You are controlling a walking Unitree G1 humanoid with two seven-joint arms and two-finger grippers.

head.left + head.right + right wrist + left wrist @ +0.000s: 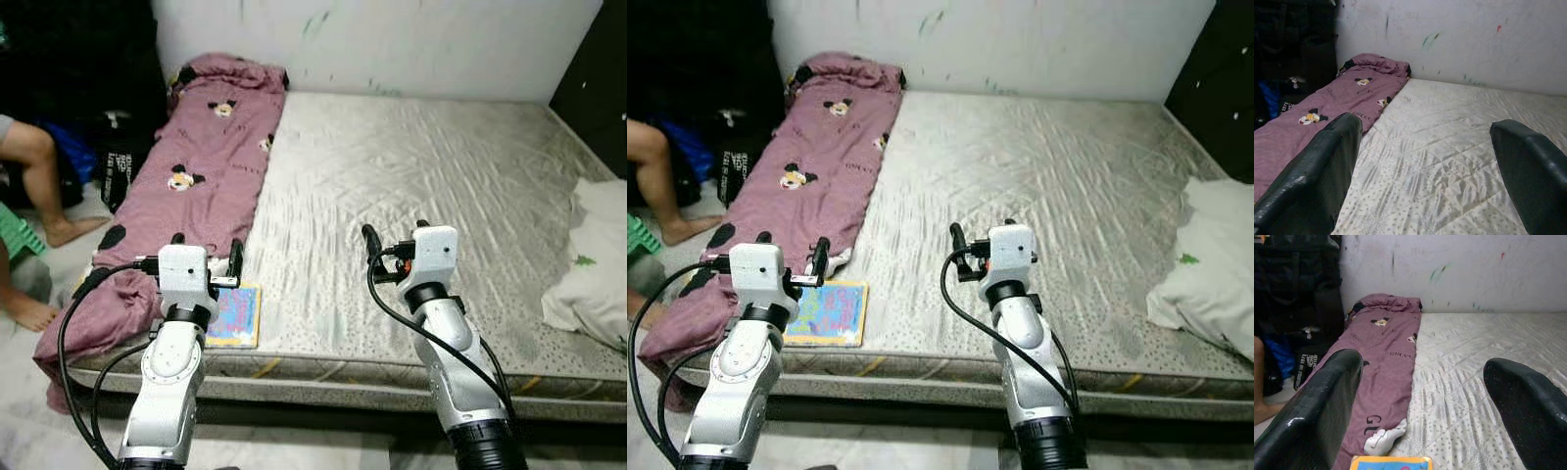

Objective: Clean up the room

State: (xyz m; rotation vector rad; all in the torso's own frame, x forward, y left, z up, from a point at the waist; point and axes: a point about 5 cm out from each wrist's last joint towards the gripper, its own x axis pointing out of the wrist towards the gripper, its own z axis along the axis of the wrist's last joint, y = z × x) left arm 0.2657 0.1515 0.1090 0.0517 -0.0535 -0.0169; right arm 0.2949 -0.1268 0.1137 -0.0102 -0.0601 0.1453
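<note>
Both silver arms reach forward from the near edge of the bed, the left gripper (pixel 206 257) hanging over the colourful picture book (pixel 234 314) and the right gripper (pixel 394 237) over bare mattress (pixel 411 186) at about 5 o'clock from the bed's centre. In the wrist views each pair of black fingers (pixel 1312 416) stands wide apart with nothing between them, and the right fingers (pixel 1308 181) frame only the quilted surface. That book lies flat at the mattress's near edge, around 7 o'clock, its long axis running from the near edge toward the far wall, its left side just beside the mauve blanket (pixel 211 157). This blanket, printed with cartoon mice, stretches lengthwise along the bed's left side from 11 o'clock to 7 o'clock, bunched against the wall and spilling over the near corner. A white pillow (pixel 593 259) sits at 3 o'clock on the right edge. Behind is a scuffed white wall (pixel 392 39) with paint marks. At 9 o'clock a person's bare legs (pixel 39 176) rest on the floor beside dark bags (pixel 113 162).
</note>
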